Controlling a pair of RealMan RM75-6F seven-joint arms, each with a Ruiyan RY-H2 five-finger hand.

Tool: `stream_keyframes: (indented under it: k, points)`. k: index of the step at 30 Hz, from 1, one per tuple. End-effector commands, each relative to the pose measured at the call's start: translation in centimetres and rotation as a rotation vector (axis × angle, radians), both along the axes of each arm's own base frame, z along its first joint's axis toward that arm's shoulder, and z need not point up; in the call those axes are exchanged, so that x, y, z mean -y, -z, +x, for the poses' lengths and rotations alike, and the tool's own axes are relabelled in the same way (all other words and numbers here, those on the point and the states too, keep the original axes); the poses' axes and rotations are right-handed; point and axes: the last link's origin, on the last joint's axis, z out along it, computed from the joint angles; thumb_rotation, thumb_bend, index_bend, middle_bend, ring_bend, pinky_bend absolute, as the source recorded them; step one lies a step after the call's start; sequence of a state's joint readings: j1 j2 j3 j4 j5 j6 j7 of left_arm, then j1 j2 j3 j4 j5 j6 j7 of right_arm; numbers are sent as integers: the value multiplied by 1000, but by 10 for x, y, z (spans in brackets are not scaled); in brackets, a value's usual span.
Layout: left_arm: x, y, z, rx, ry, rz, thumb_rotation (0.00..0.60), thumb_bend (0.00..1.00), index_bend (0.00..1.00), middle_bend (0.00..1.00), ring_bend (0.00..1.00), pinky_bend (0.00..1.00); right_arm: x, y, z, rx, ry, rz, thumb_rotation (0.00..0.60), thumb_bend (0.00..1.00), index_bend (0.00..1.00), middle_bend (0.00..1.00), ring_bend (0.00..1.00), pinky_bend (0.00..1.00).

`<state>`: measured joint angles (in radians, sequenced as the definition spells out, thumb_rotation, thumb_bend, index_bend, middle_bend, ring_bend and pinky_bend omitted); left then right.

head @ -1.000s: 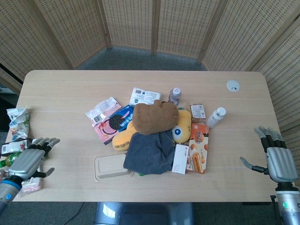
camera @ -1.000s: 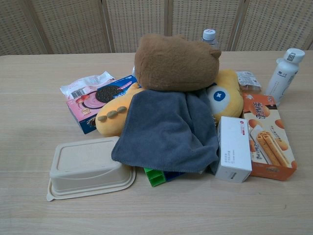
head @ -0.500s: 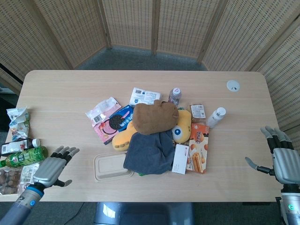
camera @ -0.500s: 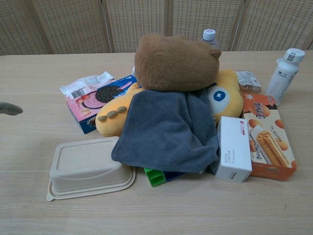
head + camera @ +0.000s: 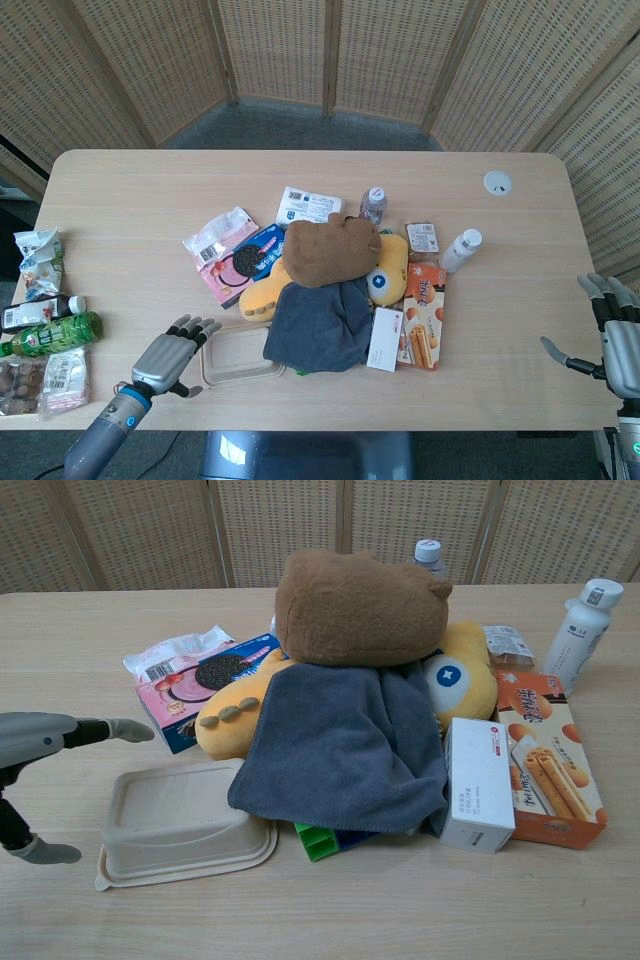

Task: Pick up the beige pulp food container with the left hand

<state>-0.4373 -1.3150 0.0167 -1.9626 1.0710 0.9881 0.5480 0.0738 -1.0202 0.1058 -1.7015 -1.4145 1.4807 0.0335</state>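
- The beige pulp food container (image 5: 241,354) is a low rectangular box with rounded corners, a flat closed lid and a thin rim all around; its surface is matte and pale.
- It lies near the front edge of the table (image 5: 140,190), at the front left corner of the heap of things. Its right end goes under the grey cloth (image 5: 322,325), which hangs over it in the chest view.
- Behind the container lie a yellow plush toy (image 5: 232,718) and a pink snack packet (image 5: 218,250); a brown plush toy (image 5: 331,250) sits on top of the heap.
- The table is light wood with rounded corners. Behind it stand woven wicker screens (image 5: 330,50) in wooden frames, above a grey floor.
- At the far left edge of the table lie a green bottle (image 5: 50,335) and some small packets.
- The left hand (image 5: 170,356) hovers just left of the container, fingers apart and stretched toward it, holding nothing. In the chest view one fingertip is above the box's left rear corner and the thumb is low, beside its left front edge.
- The right hand (image 5: 622,348) is at the right edge of the table, well apart from the heap, fingers spread and empty.
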Motion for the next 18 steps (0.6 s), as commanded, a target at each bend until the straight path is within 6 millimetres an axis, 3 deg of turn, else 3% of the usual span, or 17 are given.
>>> stream_keyframes:
  k: [1,13,16,18]
  points:
    - [-6,15,6,7,-1,-14,600,210,0,0,1,0,-1,-1,-2,0,5,-3,342,223,0,0,0,0]
    - [-13,49,11,16,-11,-32,600,210,0,0,35,0,-7,-8,-7,-6,20,-22,341,223,0,0,0,0]
    - [-14,54,12,20,-4,-17,600,211,10,28,145,6,-7,-9,-7,-8,21,-23,340,224,0,0,0,0]
    - [-15,58,13,23,6,-5,600,212,62,90,261,79,-7,-9,-6,-7,20,-26,344,225,0,0,0,0]
